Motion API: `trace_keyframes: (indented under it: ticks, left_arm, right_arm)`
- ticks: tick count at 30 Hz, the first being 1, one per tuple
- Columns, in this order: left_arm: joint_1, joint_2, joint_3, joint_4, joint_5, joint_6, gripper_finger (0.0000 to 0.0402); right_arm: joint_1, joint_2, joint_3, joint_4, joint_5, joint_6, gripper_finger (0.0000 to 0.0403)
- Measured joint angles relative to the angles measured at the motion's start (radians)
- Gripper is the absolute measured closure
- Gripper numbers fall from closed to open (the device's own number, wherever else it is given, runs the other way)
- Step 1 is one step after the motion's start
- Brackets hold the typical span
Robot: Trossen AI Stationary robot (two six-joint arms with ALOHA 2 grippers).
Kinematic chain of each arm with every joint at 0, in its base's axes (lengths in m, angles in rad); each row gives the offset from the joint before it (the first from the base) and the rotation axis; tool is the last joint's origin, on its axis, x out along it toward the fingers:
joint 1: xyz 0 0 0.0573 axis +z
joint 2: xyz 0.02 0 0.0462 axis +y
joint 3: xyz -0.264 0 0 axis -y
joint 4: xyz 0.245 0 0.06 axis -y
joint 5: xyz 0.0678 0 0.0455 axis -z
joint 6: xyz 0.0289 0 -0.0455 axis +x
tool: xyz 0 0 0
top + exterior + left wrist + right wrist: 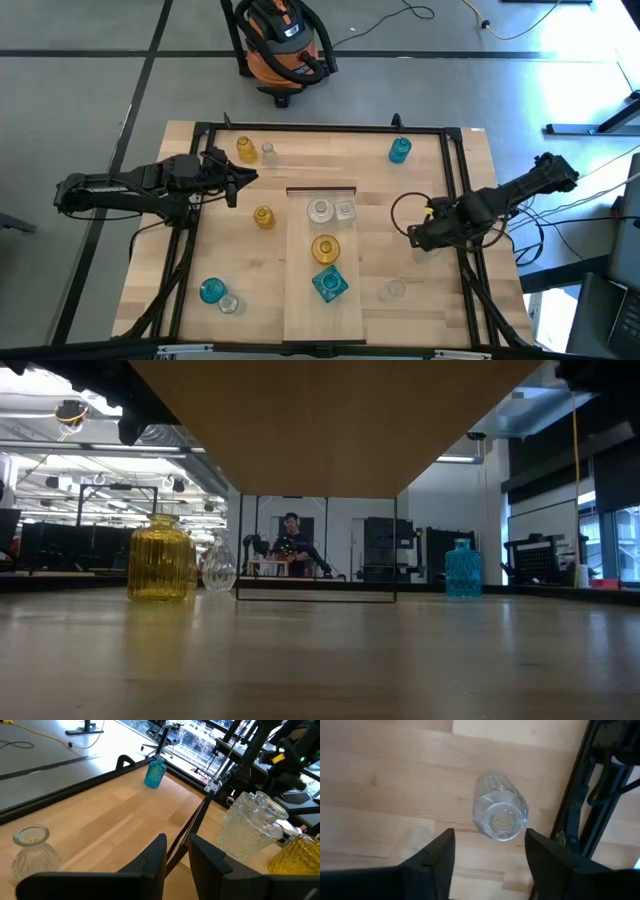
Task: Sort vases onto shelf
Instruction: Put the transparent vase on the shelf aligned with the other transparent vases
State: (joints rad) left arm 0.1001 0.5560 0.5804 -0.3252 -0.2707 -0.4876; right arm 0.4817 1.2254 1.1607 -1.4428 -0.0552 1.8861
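High view: the shelf (323, 300) — a pale smooth plank — lies mid-table, bearing four vases: a clear round vase (319, 210), a clear square vase (344, 209), an amber vase (325, 248) and a teal square vase (329, 285). Others stand scattered on the tabletop (420, 300). The left gripper (238, 178) hovers at the far left; the right gripper (416, 236) sits near the right rail.

Low view: a ribbed amber vase (159, 558) and, farther off at the far side, a teal vase (462, 569) stand upright.

Left wrist view: fingers (150, 862) narrow, holding nothing; a textured clear vase (252, 827) is close beside them.

Right wrist view: fingers (437, 852) wide, straddling a small clear vase (499, 813) from above, not touching.

Risk: slick glass and a narrow neck — an off-centre closure could tip or squirt the vase sideways toward the rail.
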Motion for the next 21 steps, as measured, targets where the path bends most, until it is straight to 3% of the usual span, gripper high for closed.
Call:
trace_keyframes:
  ticks: [4, 9, 21]
  left_arm:
    - [0.000, 0.000, 0.000, 0.000, 0.000, 0.000, 0.0329]
    - [0.000, 0.000, 0.000, 0.000, 0.000, -0.001, 0.0329]
    - [0.000, 0.000, 0.000, 0.000, -0.001, -0.030, 0.0329]
  right_arm:
    - [0.018, 0.000, -0.054, 0.037, -0.009, 0.030, 0.0179]
    - [0.015, 0.000, -0.109, 0.045, -0.044, 0.054, 0.0187]
    - [0.015, -0.004, -0.188, 0.174, -0.028, -0.012, 0.0294]
